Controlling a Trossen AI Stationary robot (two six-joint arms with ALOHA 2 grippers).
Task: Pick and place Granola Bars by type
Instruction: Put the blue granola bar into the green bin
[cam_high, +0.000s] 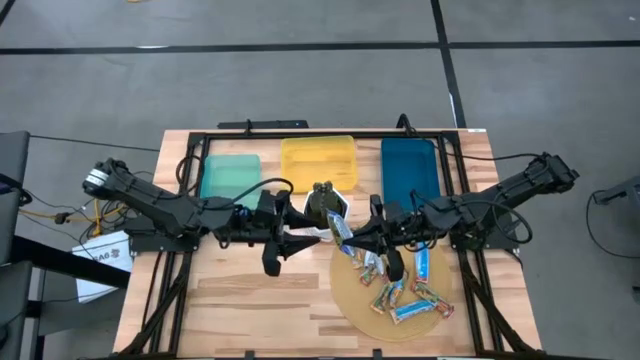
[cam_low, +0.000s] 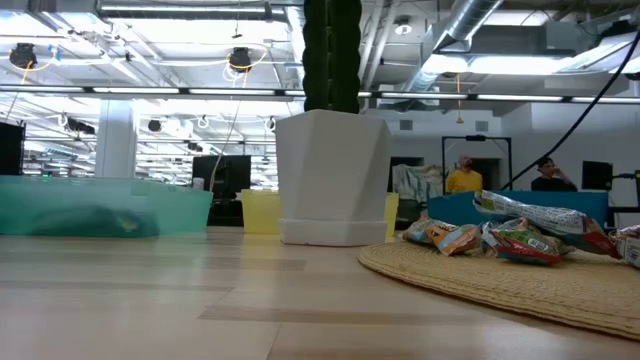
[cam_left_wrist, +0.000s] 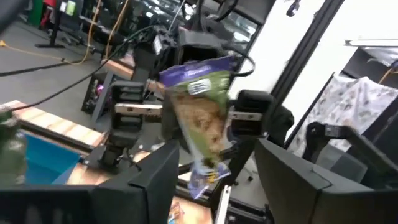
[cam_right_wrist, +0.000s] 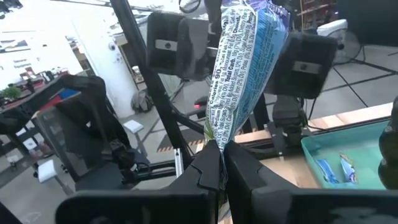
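Plainly, one blue-and-white foil-wrapped granola bar (cam_right_wrist: 245, 74) is pinched at its near end by the right gripper (cam_right_wrist: 221, 163), whose fingers are pressed together on the crimped wrapper. The bar's long axis stands up from those fingertips, across the line between the grippers. It is faced by the left gripper (cam_left_wrist: 214, 171), whose fingers are spread just short of the wrapper without gripping it. In the high view the bar is seen in the air between the two grippers, just in front of the white pot with a dark plant (cam_high: 322, 201). The bar is therefore judged to be about to pass from the right arm to the left, and any placing would turn on the left arm.

Three open plastic bins are ranged along the far edge of the wooden table (cam_high: 250, 300). The translucent green bin (cam_high: 230, 176) lies on the left arm's side, the yellow bin (cam_high: 318, 160) in the middle, and the dark blue bin (cam_high: 408, 170) nearest the right arm. In the green bin a couple of blue-wrapped bars (cam_right_wrist: 333, 168) can be made out; what the other two hold cannot be told. More wrapped bars (cam_high: 405, 295) are left heaped on the round woven straw mat (cam_high: 352, 300) below the right gripper.
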